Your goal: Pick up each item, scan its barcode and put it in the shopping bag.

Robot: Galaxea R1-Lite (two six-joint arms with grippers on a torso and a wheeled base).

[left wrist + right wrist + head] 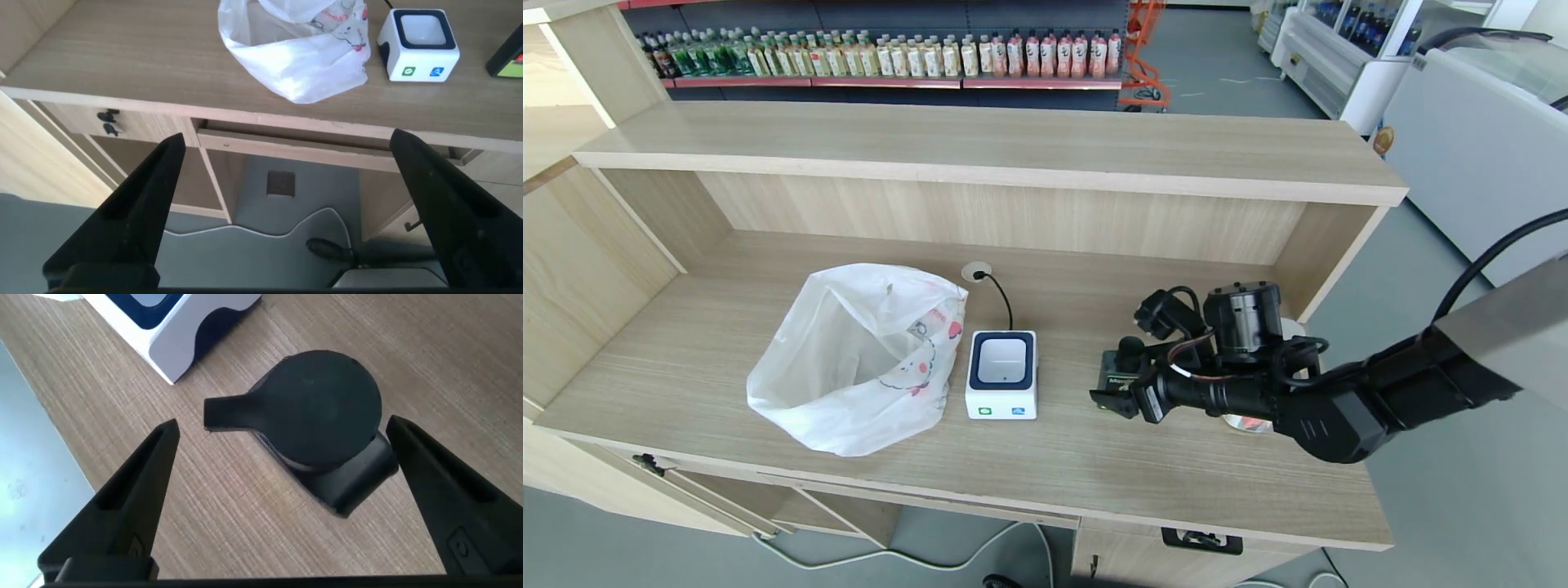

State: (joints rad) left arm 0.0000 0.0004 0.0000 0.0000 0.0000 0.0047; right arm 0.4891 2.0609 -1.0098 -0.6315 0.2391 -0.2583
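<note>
Right pincer point(282, 429) is spread wide over the black round-topped item point(327, 404), one finger on either side, neither touching it. The item sits on the desk point(1094, 474) near the white scanner point(1002, 374), on its right, and the open shopping bag point(858, 359) lies just beside the scanner on the left. Left pincer point(288, 140) is also spread and holds nothing, out in front of the desk's near edge.
</note>
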